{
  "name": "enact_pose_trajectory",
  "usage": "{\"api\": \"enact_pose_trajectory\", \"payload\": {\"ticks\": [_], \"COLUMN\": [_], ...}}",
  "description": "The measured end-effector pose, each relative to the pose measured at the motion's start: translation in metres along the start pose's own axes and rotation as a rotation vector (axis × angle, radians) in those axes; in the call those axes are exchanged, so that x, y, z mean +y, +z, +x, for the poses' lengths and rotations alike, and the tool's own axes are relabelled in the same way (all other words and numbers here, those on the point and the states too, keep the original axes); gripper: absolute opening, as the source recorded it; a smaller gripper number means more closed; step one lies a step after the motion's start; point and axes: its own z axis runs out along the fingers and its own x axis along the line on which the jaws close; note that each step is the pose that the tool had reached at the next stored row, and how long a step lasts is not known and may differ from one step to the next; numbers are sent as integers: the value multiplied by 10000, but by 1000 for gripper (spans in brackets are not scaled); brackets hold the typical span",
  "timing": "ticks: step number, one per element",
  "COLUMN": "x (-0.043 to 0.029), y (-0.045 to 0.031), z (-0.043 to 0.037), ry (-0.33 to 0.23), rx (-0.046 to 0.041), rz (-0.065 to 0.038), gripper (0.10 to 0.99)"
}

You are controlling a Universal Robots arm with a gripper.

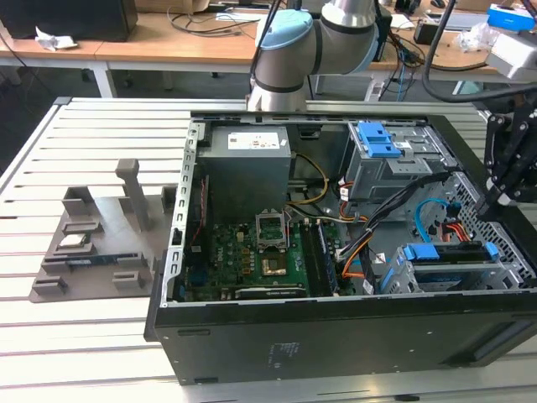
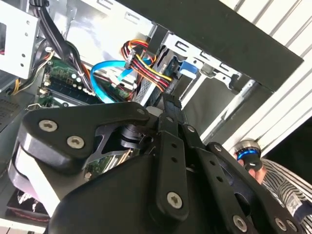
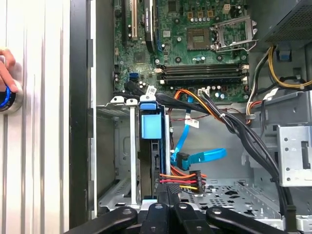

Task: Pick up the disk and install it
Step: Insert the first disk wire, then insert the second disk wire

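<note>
The disk (image 1: pixel 445 254), a flat drive edged in bright blue plastic, sits on its edge in the metal drive cage (image 1: pixel 470 277) at the lower front corner of the open computer case (image 1: pixel 336 336), toward the exterior view's right. In the first wrist view its blue frame (image 3: pixel 149 127) stands between the cage's upright metal walls, with the dark drive body running down from it. A plug with red, yellow and black wires (image 3: pixel 183 179) lies just beside the drive's end, and a flat blue data cable (image 3: pixel 202 144) loops close by; whether either is plugged into the drive cannot be told.

The gripper (image 1: pixel 495 197) hangs just above and beside the cage, at the case's edge on the exterior view's right. In both wrist views its black linkages crowd the foreground; the fingertips look drawn close together in the first wrist view, but it is not clear whether they grip the drive's edge or are merely near it.

Judging by this, the disk has been picked up and is already down in its bay. Whether it is fully seated and latched is not visible.

Beyond the cage lie the green circuit board (image 1: pixel 260 252), a grey power supply box (image 1: pixel 247 164) and a second blue-latched bay (image 1: pixel 382 143). A person's fingers (image 3: pixel 6 68) press a round blue-ringed button (image 3: pixel 7 100) on the slatted table (image 1: pixel 84 336).
</note>
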Motion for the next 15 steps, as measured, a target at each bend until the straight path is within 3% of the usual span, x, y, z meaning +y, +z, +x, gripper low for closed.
{"api": "enact_pose_trajectory", "payload": {"ticks": [11, 12, 13, 14, 15], "x": [2, 2, 2, 2, 2], "y": [-13, -13, -14, -13, -14], "z": [1, 1, 1, 1, 1], "ry": [-1, -1, -1, -1, -1], "rx": [-6, -7, -7, -7, -8], "rz": [0, 0, 0, 0, 0], "gripper": [106, 173, 294, 294, 361]}}
